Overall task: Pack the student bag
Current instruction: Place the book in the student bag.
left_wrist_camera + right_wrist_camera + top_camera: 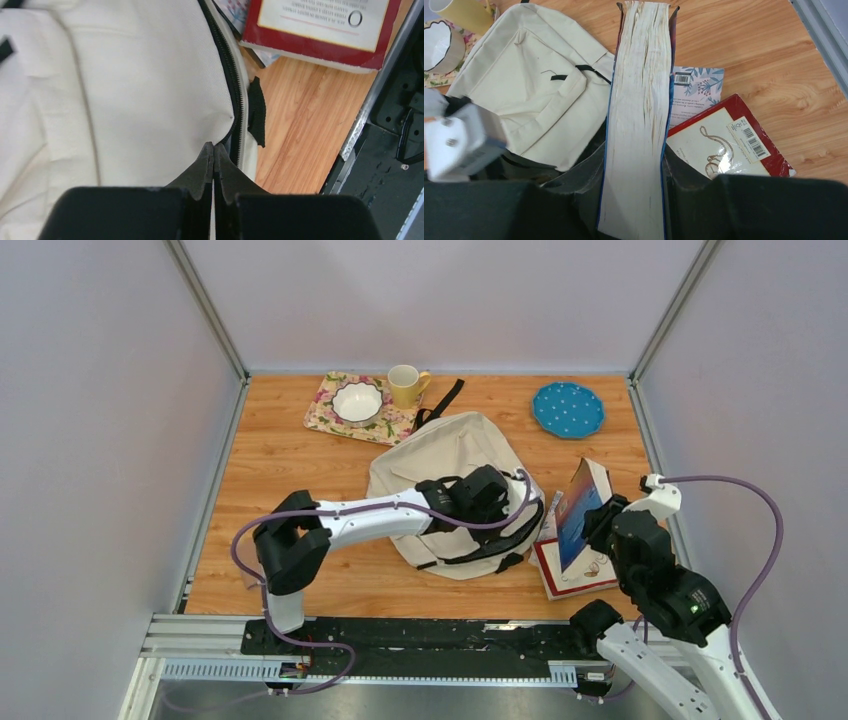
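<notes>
The student bag, cream with black straps, lies in the middle of the table with its zipper opening toward the right. My left gripper rests over its near right part. In the left wrist view the left gripper is shut, pinching the cream fabric of the bag beside the black zipper. My right gripper is shut on a thick blue-covered book, held on edge with its pages facing the camera. The book stands just right of the bag.
A red-covered book lies flat under the right gripper, on a leaf-patterned book. At the back stand a yellow mug, a white bowl on a floral mat, and a blue dotted plate.
</notes>
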Controlling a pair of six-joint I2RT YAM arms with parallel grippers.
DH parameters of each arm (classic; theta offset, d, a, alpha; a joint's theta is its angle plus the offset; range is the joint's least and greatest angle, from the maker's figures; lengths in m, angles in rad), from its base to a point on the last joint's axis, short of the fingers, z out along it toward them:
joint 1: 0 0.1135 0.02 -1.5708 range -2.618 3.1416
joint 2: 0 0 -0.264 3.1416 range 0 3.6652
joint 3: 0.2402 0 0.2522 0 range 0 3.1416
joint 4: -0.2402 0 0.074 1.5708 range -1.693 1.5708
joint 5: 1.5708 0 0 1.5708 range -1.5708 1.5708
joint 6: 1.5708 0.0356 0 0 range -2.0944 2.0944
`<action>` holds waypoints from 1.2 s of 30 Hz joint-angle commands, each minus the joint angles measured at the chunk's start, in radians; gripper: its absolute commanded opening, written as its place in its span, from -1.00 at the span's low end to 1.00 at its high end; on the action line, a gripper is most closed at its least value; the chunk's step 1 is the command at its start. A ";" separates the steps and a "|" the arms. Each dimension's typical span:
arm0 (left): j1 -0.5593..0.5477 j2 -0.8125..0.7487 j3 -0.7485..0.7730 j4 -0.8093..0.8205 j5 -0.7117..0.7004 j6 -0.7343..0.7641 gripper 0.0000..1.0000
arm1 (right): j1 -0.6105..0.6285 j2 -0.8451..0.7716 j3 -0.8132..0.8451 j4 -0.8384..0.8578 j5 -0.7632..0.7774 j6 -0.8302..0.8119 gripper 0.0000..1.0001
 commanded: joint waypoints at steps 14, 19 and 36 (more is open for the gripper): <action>0.069 -0.316 -0.119 0.172 -0.232 -0.117 -1.00 | 0.000 -0.128 0.021 0.136 -0.433 0.300 -1.00; 0.069 -0.393 -0.228 0.296 -0.243 -0.164 -1.00 | -0.002 -0.165 -0.072 0.164 -0.495 0.475 -1.00; 0.069 -0.450 -0.265 0.371 -0.232 -0.187 -1.00 | -0.002 -0.207 -0.451 0.310 -0.551 0.701 -1.00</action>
